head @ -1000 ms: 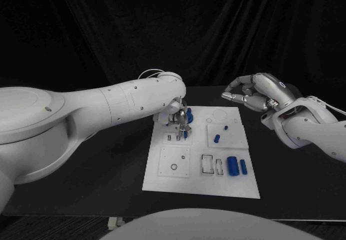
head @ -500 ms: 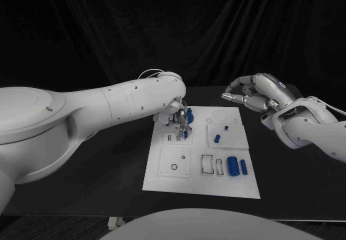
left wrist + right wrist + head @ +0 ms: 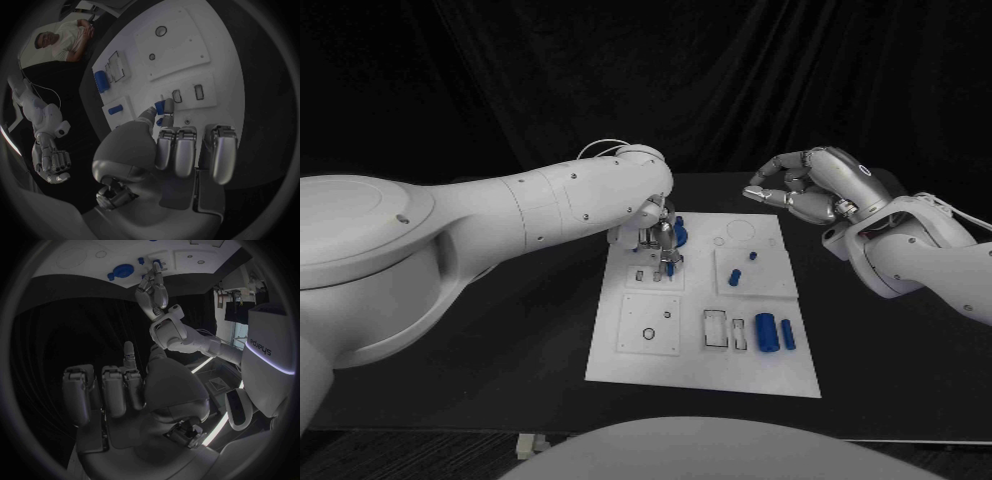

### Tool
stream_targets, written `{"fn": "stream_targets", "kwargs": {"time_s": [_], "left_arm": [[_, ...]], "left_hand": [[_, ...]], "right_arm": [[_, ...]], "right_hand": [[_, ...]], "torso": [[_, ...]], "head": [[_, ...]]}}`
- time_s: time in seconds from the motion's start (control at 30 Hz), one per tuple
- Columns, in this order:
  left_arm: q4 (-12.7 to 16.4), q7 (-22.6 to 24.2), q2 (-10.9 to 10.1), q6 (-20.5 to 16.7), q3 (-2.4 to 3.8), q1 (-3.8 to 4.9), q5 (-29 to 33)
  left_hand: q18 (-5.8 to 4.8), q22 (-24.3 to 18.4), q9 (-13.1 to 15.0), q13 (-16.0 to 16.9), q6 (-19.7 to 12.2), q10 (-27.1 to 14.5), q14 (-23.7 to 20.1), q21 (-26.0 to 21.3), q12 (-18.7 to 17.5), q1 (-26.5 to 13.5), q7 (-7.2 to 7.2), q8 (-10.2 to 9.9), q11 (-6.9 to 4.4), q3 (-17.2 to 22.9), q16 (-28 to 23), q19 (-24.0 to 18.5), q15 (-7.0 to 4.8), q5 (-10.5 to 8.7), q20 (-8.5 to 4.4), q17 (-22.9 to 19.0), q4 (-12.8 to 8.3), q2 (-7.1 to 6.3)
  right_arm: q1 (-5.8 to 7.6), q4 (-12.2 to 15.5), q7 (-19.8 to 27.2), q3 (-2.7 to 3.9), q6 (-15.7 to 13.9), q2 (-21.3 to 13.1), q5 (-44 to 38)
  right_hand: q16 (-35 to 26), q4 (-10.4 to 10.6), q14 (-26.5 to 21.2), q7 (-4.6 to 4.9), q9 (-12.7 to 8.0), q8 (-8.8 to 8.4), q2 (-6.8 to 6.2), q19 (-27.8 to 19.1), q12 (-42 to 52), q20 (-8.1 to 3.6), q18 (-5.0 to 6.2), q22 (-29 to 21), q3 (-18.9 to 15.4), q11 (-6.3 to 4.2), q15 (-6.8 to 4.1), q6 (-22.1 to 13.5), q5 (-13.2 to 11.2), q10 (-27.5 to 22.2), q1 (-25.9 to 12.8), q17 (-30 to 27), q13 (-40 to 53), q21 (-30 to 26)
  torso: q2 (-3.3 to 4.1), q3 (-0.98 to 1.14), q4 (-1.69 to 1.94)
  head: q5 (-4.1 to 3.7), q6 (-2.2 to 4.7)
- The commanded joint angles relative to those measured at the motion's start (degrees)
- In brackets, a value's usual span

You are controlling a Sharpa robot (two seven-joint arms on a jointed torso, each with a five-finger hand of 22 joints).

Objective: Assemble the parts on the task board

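Change: barely any since a second ago; left hand (image 3: 659,238), right hand and loose parts as they were.
Left hand: low over the far-left part of the task board (image 3: 704,375), fingers pointing down, pinching a small blue part (image 3: 161,106) at the fingertips, next to two small slots (image 3: 187,93).
Hedge: whether that part touches the board, cannot tell from where I stand.
Right hand: (image 3: 808,184) raised off the table past the board's far-right corner, fingers curled in, nothing in them.
Task board: white plate mid-table on the black table (image 3: 516,330).
Loose parts: large blue cylinder (image 3: 766,331) with a thin blue rod (image 3: 788,334) just beside it, near right; small blue peg (image 3: 734,277) mid-board.
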Motion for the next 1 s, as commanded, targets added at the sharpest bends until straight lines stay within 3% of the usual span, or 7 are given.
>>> {"fn": "stream_targets", "kwargs": {"time_s": [0.03,0.23,0.43,1.0], "left_arm": [[-0.1,1.1,0.2,-0.2,0.05,-0.17,0.2],[-0.1,1.2,0.2,-0.3,0.05,-0.25,0.2],[-0.2,1.2,0.3,-0.3,0.05,-0.29,0.2],[0.8,0.3,-0.4,-1.1,0.05,-0.34,0.2]], "left_hand": [[-0.31,8.1,0.2,15.0,-0.5,6.0,6.0,-0.2,0.1,0.2,-0.07,-0.1,-0.34,0.5,0.1,1.3,-0.34,0.32,-0.33,15.1,-0.1,-0.54],[-0.31,8.1,1.0,15.0,-0.8,6.0,6.0,-0.3,0.1,0.6,-0.08,-0.2,-0.34,2.1,0.1,1.3,-0.33,2.26,-0.34,15.1,-1.1,-0.84],[-0.3,8.2,2.5,15.0,-0.9,6.0,6.0,-0.4,0.1,1.7,-0.22,-0.3,-0.44,5.9,0.1,1.3,-0.43,4.11,-0.42,15.1,-3.8,-1.76],[-0.28,8.3,6.0,15.0,-1.0,6.0,6.0,-0.6,0.1,0.8,-0.19,0.2,-0.51,14.2,0.1,1.3,-0.53,6.73,-0.52,15.1,-9.2,-4.02]], "right_arm": [[-0.13,0.0,-1.0,0.04,0.2,0.0,-0.1],[-0.13,0.0,-1.0,0.04,0.3,0.0,-0.1],[-0.13,0.0,-1.2,0.04,0.3,0.0,-0.1],[-0.18,0.0,-1.4,0.04,0.3,-0.1,-0.1]], "right_hand": [[0.1,0.0,6.0,0.09,-0.1,0.12,0.58,6.0,0.2,-0.1,-0.45,15.1,-0.4,-0.34,-0.14,0.3,-0.3,6.0,-0.1,15.1,15.1,0.2],[0.1,0.0,6.0,0.07,-0.1,0.13,0.57,6.0,0.2,-0.11,-0.45,15.1,-0.5,-0.35,-0.15,0.4,-0.3,6.0,-0.1,15.1,15.1,0.2],[0.1,-0.1,6.0,0.03,-0.1,0.15,0.53,6.0,0.2,-0.12,-0.45,15.1,-0.5,-0.38,-0.17,0.4,-0.3,6.0,0.1,15.1,15.1,0.2],[0.1,-0.2,6.0,0.02,-0.1,0.14,0.49,6.0,0.2,-0.14,-0.45,15.1,-0.5,-0.4,-0.19,0.4,-0.2,6.0,0.3,15.1,15.1,0.2]], "torso": [[0.01,-0.01,-0.02],[0.0,0.0,0.01],[0.0,0.02,0.02],[-0.04,0.06,0.04]], "head": [[0.0,-0.01],[0.0,-0.01],[0.04,-0.01],[0.34,-0.01]]}}
